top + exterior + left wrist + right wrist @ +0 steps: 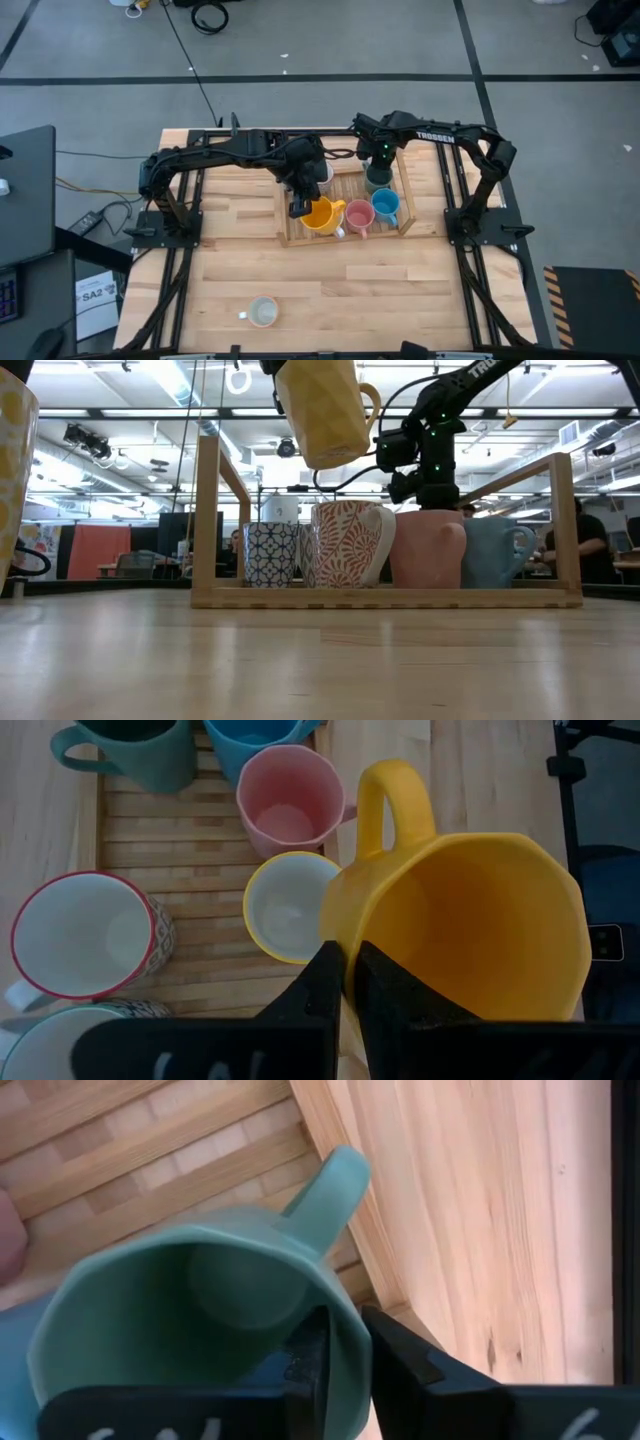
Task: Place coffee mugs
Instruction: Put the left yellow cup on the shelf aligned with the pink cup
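The left hand [348, 982] was clamped on the yellow mug's [470, 930] rim, the right hand [345, 1348] straddled the green mug's [190, 1315] rim; both mugs were judged rigid, glazed-slippery and breakable.

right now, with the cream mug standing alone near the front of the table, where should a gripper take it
Take the cream mug by its rim wall, coming from straight above, one finger inside and one outside. It stands upright with its mouth open upward and nothing close around it. Its handle points toward the left arm's side, so the wall opposite the handle is probably the easiest place.
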You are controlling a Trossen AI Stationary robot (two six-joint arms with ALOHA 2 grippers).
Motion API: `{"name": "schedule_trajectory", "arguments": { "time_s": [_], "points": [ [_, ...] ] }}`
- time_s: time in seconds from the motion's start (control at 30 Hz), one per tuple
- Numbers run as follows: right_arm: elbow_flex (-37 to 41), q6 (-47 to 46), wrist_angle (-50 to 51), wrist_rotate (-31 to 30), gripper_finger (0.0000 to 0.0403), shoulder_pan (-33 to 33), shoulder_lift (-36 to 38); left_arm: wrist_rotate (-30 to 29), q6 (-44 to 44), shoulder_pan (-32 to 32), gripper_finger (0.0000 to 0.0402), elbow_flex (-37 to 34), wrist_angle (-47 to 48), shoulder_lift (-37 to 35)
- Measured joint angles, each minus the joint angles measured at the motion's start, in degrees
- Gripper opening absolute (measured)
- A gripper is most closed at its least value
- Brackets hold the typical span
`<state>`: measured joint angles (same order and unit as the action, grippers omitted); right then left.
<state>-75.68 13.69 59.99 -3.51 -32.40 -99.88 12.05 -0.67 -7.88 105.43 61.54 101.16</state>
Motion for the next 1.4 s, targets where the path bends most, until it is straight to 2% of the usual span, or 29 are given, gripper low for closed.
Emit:
{"name": "schedule_trajectory", "arguments": {
  "time_s": [0.37,0.7,1.03,1.4],
  "points": [
    [0.0,0.1,-0.2,0.4,0.0127,0.0,0.0,0.0,0.0,0.0,0.0024,0.0,0.0,0.0],
    [0.0,1.0,-1.3,0.1,0.0131,0.0,1.0,0.0,0.0,0.0,0.0025,0.0,0.0,0.0],
    [0.0,3.1,-1.0,-0.1,0.013,-0.1,9.0,0.0,0.0,0.0,0.0024,0.0,-0.1,0.0],
    [0.0,3.5,-1.1,-0.1,0.013,0.0,22.3,-1.0,0.3,0.0,0.0024,0.0,-2.2,0.0]
  ]
}}
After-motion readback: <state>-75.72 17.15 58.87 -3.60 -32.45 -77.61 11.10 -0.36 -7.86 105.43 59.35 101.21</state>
